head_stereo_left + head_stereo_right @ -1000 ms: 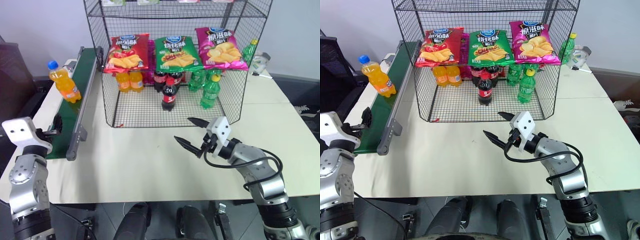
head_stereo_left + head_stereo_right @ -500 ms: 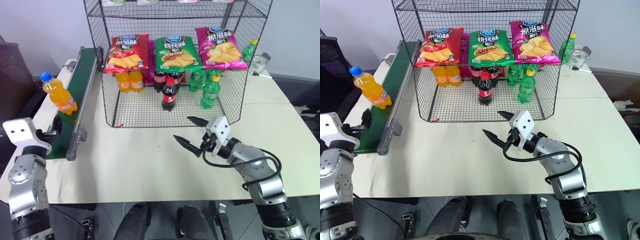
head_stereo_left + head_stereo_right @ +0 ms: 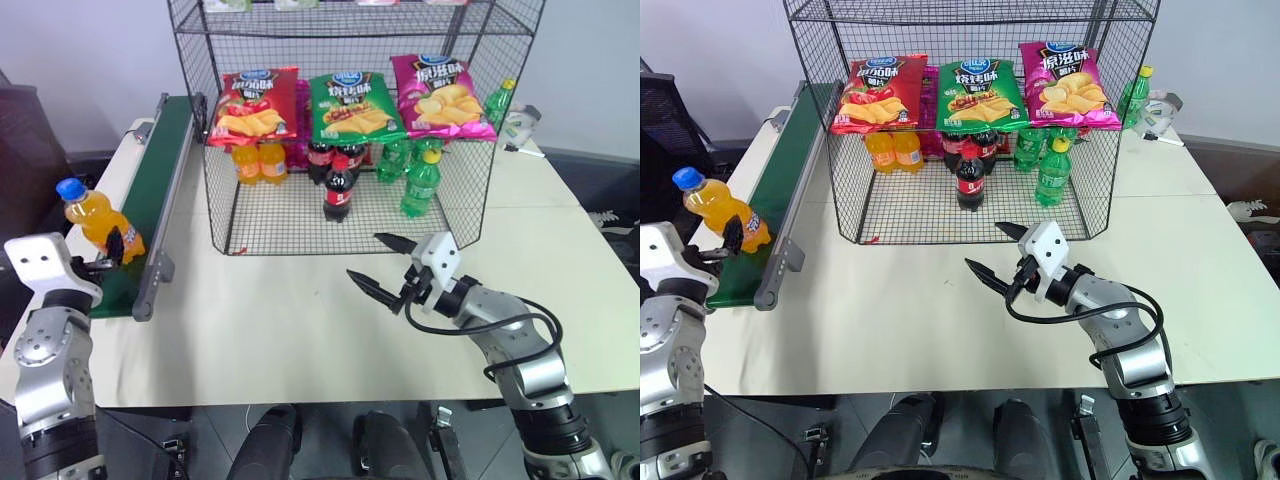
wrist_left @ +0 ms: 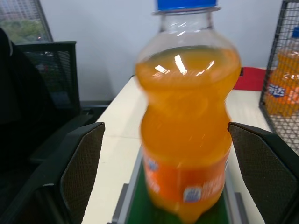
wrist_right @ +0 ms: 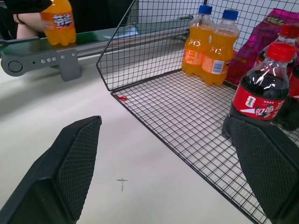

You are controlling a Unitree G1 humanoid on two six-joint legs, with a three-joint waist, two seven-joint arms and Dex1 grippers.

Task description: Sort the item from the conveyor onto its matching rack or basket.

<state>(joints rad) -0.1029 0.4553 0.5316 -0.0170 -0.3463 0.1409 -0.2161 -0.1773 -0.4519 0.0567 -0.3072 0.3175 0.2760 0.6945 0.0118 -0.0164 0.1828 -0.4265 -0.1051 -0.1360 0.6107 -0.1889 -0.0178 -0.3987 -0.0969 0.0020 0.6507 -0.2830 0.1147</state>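
Flanking orange soda bottle (image 4: 187,116), left pincer (image 4: 173,168) agape

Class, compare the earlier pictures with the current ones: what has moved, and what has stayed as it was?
The orange soda bottle rode down the conveyor toward the robot and now stands between the open fingers of the left gripper, not yet gripped. Nothing was taken hold of or let go. The left gripper, the open right gripper over the table and the rack with its chip bags and bottles kept their places.
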